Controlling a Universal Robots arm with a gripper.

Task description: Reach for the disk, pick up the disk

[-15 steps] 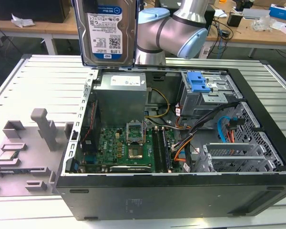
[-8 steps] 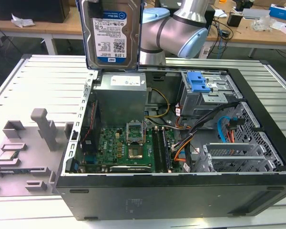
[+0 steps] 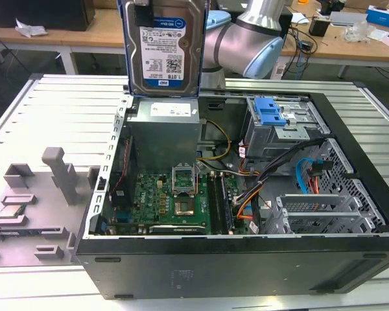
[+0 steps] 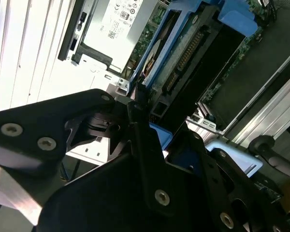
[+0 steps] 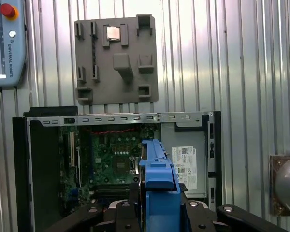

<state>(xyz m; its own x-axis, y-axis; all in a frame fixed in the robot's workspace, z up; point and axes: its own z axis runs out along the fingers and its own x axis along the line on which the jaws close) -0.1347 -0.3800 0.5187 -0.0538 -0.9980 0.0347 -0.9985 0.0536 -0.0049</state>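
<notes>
The hand (image 5: 157, 212) was closed tight on the disk (image 3: 165, 48), holding it upright above the open computer case (image 3: 350, 259) on the desk (image 3: 52, 110), with the motherboard (image 3: 175, 197) and power supply (image 3: 165, 133) inside.

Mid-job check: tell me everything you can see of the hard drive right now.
The flat rectangular silver hard drive, with a white-and-blue barcoded label and a blue plastic frame along its sides, hangs upright above the open black computer case, touching nothing inside it. Its label faces the exterior camera. In the first wrist view the black gripper clamps its blue edge. The second wrist view shows its connector end.
</notes>
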